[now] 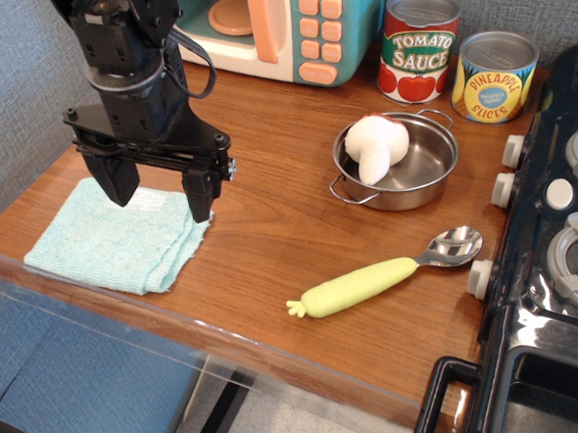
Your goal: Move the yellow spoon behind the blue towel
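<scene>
Toy kitchen: microwave (277, 26), stove (557, 259) (play-size), tomato can (418, 47).

Bare wood is left between the blue towel (114, 239) and yellow spoon (371, 280); the pan (399, 166) stands behind.

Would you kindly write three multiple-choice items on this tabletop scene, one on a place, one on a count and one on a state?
1. Where does the yellow spoon lie?
A. on the blue towel
B. on the bare wood beside the stove
C. in the pan

2. How many tin cans stand at the back?
A. one
B. two
C. three

3. How is the claw?
A. open and empty above the blue towel
B. shut on the spoon
C. shut on a can

Key: 1 B, it rests on the table by the stove; 2 B, tomato sauce can and pineapple slices can; 3 A, its fingers are spread with nothing between them.
</scene>
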Action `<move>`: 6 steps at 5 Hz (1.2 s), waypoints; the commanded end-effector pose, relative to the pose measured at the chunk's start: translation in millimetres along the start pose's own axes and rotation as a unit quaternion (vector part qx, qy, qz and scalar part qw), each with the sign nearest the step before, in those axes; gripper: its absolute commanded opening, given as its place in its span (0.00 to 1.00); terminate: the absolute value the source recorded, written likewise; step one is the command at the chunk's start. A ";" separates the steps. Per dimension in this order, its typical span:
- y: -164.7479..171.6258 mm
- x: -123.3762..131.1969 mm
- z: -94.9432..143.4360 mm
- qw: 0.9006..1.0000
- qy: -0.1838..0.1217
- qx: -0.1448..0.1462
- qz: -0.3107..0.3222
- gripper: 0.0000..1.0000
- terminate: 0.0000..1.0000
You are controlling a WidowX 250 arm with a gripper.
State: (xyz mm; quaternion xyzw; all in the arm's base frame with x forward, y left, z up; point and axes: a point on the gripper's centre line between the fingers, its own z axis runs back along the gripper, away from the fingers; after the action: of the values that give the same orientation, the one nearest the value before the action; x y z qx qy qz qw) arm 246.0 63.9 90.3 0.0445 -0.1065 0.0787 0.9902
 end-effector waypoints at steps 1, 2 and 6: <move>0.0 0.0 0.0 1.000 0.000 0.000 0.000 1.00 0.00; -44.1 3.9 0.2 0.997 -0.009 -0.017 -0.069 1.00 0.00; -155.4 -2.3 -57.4 0.955 0.039 -0.050 -0.289 1.00 0.00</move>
State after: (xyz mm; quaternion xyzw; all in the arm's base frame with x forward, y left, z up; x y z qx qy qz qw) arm 287.7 -79.1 12.8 0.0215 -0.0394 -0.2072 0.9773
